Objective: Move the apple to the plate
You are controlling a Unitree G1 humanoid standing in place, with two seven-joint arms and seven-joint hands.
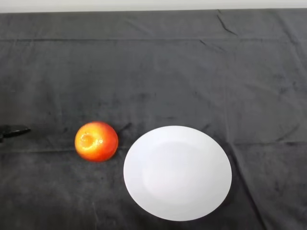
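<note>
The task stood at its very start — the apple lay on the dark cloth in the lower left of the frame, just beside the left rim of the white plate but not on it. The plate held nothing and filled the lower centre, its bottom edge close to the frame's lower border.

Of the hand only a black tip showed at the far left edge, level with the apple and well apart from it; whether it was released or clenched could not be told from so little.

The next move, as I judged it, called for the hand to travel rightward across the bare cloth to the apple, close round it, then lift and carry it a short way right over the rim. The path between hand and apple was unobstructed — the whole upper half of the frame was open cloth.
</note>
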